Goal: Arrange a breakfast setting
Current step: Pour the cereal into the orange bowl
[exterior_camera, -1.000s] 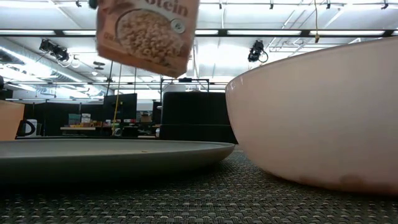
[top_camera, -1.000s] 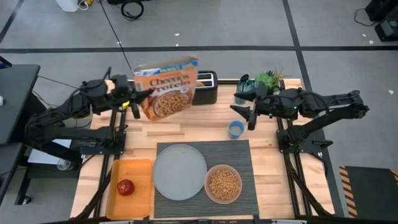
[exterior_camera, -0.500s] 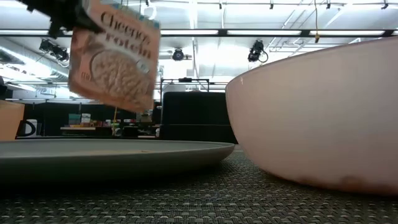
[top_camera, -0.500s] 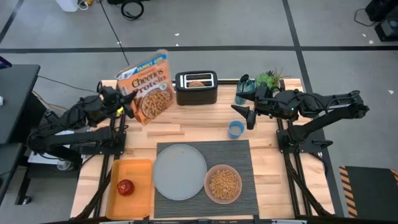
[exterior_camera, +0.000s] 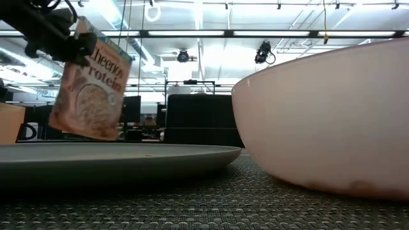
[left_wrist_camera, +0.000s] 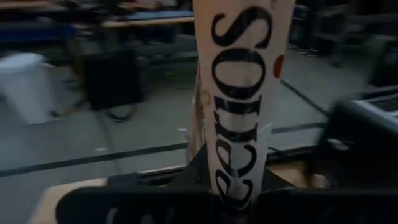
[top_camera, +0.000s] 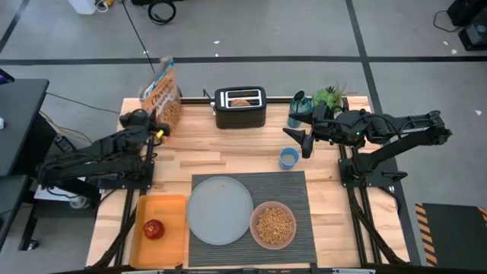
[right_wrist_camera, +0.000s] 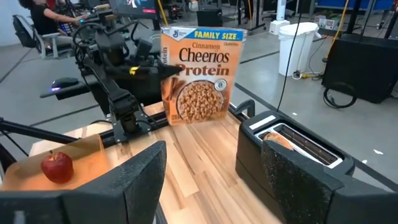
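My left gripper [top_camera: 157,128] is shut on an orange Cheerios cereal box [top_camera: 161,95] at the table's far left corner; the box also shows in the right wrist view [right_wrist_camera: 198,74]. My right gripper [top_camera: 303,141] is open and empty above the table's far right. A pale blue-grey plate [top_camera: 220,211] and a pink bowl [top_camera: 273,224] of brown cereal rest on the dark ribbed mat [top_camera: 293,190]. The red apple [top_camera: 154,228] lies on the orange tray [top_camera: 171,209]. A bagel [top_camera: 241,101] sticks out of the black toaster [top_camera: 240,113]. A dark spoon seems to stand in a teal glass at the table's far right. My left gripper pinches the box between its two fingers, one on each broad face, at one narrow side [left_wrist_camera: 239,168]. The fingers come level from the table's left. The box stands nearly upright, slightly tilted. Whether its lower edge [right_wrist_camera: 193,118] touches the table I cannot tell.
A small blue cup [top_camera: 288,157] stands just near of my right gripper. A green plant [top_camera: 329,97] and a dark object stand at the far right corner. A person [right_wrist_camera: 46,18] sits beyond the table's left.
My left gripper has gone toward the table's left and far edges and down with the cereal box. The box has turned from showing its front face upward to standing nearly upright, edge-on from above.
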`<state>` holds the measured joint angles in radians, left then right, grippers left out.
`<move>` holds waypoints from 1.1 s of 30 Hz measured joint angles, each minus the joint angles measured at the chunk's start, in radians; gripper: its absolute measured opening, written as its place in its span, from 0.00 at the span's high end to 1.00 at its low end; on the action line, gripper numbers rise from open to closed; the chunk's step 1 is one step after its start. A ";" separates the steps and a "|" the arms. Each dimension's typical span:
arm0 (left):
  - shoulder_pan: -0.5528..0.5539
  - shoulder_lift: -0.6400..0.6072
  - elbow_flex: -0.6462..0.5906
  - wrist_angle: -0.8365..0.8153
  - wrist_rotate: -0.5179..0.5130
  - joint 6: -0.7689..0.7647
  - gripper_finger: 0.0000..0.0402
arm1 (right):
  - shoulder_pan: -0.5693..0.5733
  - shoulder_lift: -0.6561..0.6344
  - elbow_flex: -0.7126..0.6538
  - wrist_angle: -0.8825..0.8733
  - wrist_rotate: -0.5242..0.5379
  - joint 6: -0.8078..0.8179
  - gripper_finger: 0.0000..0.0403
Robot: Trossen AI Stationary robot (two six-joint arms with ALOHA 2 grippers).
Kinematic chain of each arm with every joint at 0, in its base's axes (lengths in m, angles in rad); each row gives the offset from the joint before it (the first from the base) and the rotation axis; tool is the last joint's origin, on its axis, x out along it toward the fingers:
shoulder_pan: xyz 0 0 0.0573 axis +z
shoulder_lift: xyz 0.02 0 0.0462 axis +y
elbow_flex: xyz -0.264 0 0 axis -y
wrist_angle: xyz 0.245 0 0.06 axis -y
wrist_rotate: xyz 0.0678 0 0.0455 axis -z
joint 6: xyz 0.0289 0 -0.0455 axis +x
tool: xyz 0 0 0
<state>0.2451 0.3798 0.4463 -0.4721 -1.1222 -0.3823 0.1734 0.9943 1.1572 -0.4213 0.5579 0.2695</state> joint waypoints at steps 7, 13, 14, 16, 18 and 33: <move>0.009 0.000 -0.013 -0.074 -0.140 -0.028 0.98 | 0.000 0.000 0.000 0.000 0.000 0.013 0.33; 0.043 -0.001 -0.012 -0.203 -0.125 -0.212 0.98 | 0.000 0.000 0.000 0.000 0.000 0.016 0.33; 0.048 -0.001 -0.012 -0.204 -0.126 -0.214 0.98 | 0.000 0.000 0.000 0.000 0.000 0.016 0.33; 0.056 -0.001 -0.012 -0.205 -0.126 -0.213 0.98 | 0.000 0.000 0.000 0.001 0.000 0.016 0.33; 0.063 0.001 -0.012 -0.208 -0.123 -0.216 0.98 | 0.000 0.000 0.000 0.001 0.000 0.016 0.33; 0.084 0.141 -0.011 -0.123 -0.041 -0.432 0.98 | 0.000 0.000 0.000 0.027 -0.001 0.024 0.33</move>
<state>0.3292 0.5212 0.4355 -0.5951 -1.1635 -0.8148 0.1734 0.9947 1.1572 -0.3944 0.5568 0.2939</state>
